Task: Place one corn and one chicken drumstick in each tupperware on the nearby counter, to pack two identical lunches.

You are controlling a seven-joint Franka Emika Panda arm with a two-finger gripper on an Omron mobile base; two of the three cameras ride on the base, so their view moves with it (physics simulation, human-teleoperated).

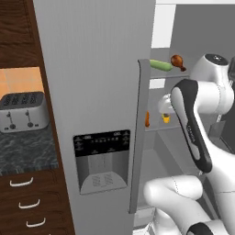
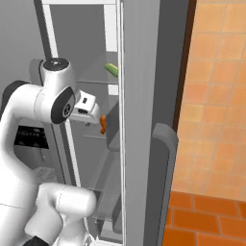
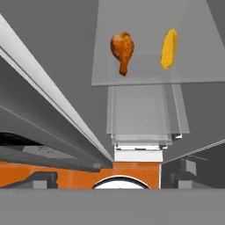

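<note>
Inside the open fridge, a green-husked corn and a brown chicken drumstick lie on an upper shelf. On the shelf below lie a second drumstick and a plain yellow corn, side by side and a little apart on a glass shelf. My gripper is open, its fingers wide apart with nothing between them. It hangs in front of the fridge's shelves, short of this lower pair. The counter lies left of the fridge. The tupperware is out of view.
A silver toaster stands on the counter, with drawers and curved handles below it. The closed fridge door with its dispenser stands between counter and arm. The open door bounds the right side. The floor is orange tile.
</note>
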